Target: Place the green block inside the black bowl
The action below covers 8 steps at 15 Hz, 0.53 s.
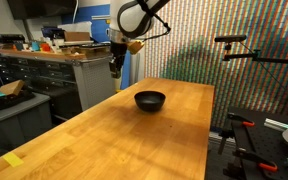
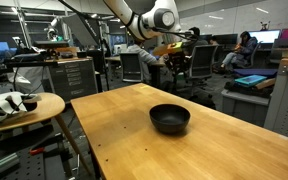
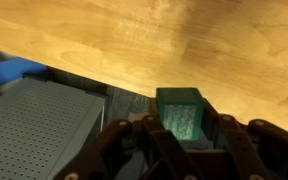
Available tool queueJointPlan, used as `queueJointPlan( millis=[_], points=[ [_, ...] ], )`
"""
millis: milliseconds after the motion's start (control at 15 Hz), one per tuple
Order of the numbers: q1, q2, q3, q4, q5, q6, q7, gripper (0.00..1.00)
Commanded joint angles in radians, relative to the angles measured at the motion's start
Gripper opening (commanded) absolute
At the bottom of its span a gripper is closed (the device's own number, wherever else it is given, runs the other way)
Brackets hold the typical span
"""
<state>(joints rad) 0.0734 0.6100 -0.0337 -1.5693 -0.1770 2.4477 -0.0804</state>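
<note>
— How does the arm stand?

— In an exterior view the Franka arm (image 1: 139, 12) comes in from the top and bends downward. Its gripper (image 1: 116, 66) points down and hangs raised beside the far left corner of the wooden table (image 1: 104, 130). In the other exterior picture the arm (image 2: 149, 18) reaches across the top, above the table's far edge (image 2: 134, 140). The gripper itself is hard to pick out there against the office background.

— And the pincer?

— The wrist view shows it best. The gripper (image 3: 179, 128) is clamped on the green block (image 3: 179, 112), with the dark fingers (image 3: 124, 150) pressed against its two sides. The cube sits upright between them, its teal top face toward the camera. Beneath it runs the table's edge (image 3: 184, 50), with a grey perforated surface (image 3: 34, 130) lower down on the left.

— Where is the bowl?

— The black bowl (image 1: 150, 100) stands upright on the tabletop to the right of the gripper, apart from it. It shows in both exterior views, and in the closer one it sits near the table's middle (image 2: 169, 118). A yellow tape strip (image 1: 12, 160) lies flat at the near left corner, well apart from the bowl.
</note>
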Motion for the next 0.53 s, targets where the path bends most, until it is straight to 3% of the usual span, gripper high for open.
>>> queueJointPlan(
  millis=[0,467],
  points=[
    [0.035,-0.155,-0.061,-0.211,-0.067,0.057,0.147,0.21],
    [0.068,-0.31,-0.096,-0.433,-0.176,0.055,0.377,0.21]
  ],
)
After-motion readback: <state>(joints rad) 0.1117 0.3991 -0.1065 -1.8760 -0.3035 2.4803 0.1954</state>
